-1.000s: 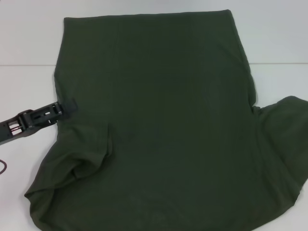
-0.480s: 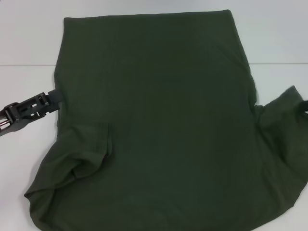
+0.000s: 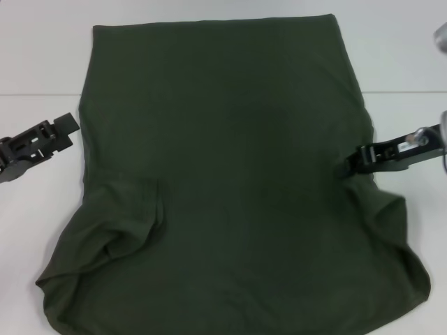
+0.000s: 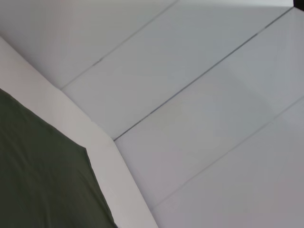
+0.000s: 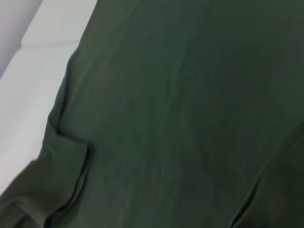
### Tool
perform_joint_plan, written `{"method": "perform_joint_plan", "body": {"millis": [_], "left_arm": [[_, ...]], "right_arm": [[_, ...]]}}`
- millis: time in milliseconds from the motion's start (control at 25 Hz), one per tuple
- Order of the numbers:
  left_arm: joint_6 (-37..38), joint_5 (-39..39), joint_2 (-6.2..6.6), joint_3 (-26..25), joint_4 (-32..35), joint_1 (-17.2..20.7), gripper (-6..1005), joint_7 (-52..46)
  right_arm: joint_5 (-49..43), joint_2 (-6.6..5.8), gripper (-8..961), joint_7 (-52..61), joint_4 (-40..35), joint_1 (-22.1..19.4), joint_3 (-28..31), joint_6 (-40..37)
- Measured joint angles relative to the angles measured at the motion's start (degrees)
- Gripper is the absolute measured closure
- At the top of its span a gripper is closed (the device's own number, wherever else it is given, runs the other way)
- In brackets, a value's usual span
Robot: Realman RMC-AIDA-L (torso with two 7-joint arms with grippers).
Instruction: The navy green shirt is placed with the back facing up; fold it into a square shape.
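The navy green shirt lies spread flat on the white table, and it also shows in the left wrist view and the right wrist view. Its left sleeve is folded inward onto the body. My right gripper is over the shirt's right edge, shut on the right sleeve, which is folded in over the body. My left gripper hovers just off the shirt's left edge, open and holding nothing.
The white table shows bare strips to the left and right of the shirt. A seam line crosses the table behind both arms. The shirt's collar end runs out of the head view at the bottom.
My left gripper has let go of the folded left sleeve and drawn back off the shirt to the left. My right gripper came in from the right, carrying the right sleeve inward over the body.
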Motion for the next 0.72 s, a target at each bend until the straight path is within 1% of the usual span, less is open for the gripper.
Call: {"method": "perform_joint_plan", "body": {"millis": [120, 240, 360, 440, 520, 560, 600, 680, 720], "left_arm": [[0.00, 0.00, 0.02, -0.91, -0.70, 0.22, 111, 0.33], [-0.01, 0.00, 0.18, -1.66, -1.23, 0.51, 112, 0.70], [0.18, 0.31, 0.66, -1.65, -1.25, 0.81, 112, 0.43], [0.93, 1.54, 1.66, -0.52, -1.01, 1.23, 112, -1.24], [2.93, 4.81, 3.70, 1.93, -0.22, 2.11, 112, -5.72], [3.89, 6.37, 4.41, 2.79, 0.15, 2.42, 112, -7.79], [5.42, 8.64, 5.38, 3.49, 0.88, 2.97, 112, -10.43], [7.84, 11.67, 6.18, 3.42, 2.79, 4.17, 112, -13.63], [8.65, 12.79, 6.19, 3.16, 4.26, 4.88, 112, -15.06]], "right_arm": [[0.46, -0.39, 897, -0.32, 2.95, 0.84, -0.08, 1.26], [4.09, -1.28, 832, -1.78, 3.14, 0.08, 1.73, -0.14], [10.04, -2.59, 767, -5.11, 3.23, -1.78, 4.11, -2.68], [13.47, -3.55, 723, -5.89, 3.06, -3.38, 5.49, -3.49], [15.40, -4.48, 680, -5.77, 2.72, -4.66, 6.16, -3.93], [15.95, -5.01, 658, -5.60, 2.58, -5.16, 6.44, -4.11], [16.39, -5.52, 609, -5.37, 2.47, -5.60, 6.72, -4.39], [16.62, -6.26, 510, -4.88, 2.47, -5.87, 7.19, -4.38], [16.64, -6.54, 460, -4.56, 2.47, -5.93, 7.48, -4.36]]}}
